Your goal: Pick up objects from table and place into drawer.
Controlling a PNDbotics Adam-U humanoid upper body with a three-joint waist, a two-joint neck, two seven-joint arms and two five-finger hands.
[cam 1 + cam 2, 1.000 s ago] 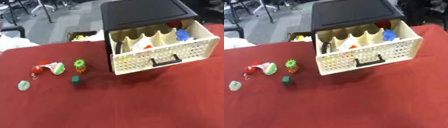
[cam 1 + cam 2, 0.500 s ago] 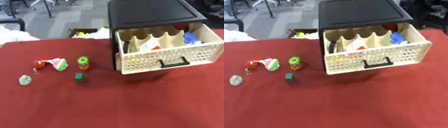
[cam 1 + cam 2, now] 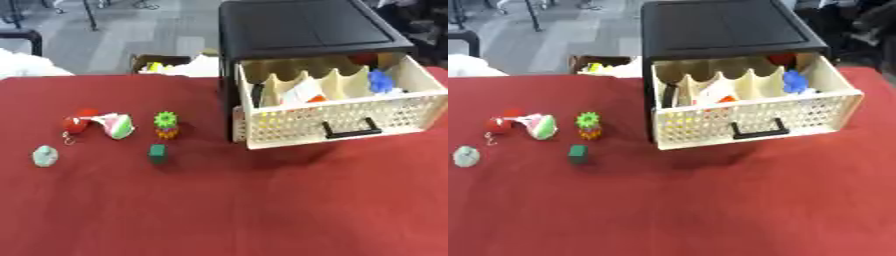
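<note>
Standing pulled open at two o'clock, the drawer awaits toys at nine; neither hand shows, so their state cannot be told.

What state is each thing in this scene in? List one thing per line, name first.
Drawer: pulled open, holding things.
Black cabinet: upright on the table.
Green block: on the table, outside the drawer.
Pineapple toy: standing upright, outside the drawer.
Pale green lump: lying on the table.
Robot's hands: not in view.
</note>
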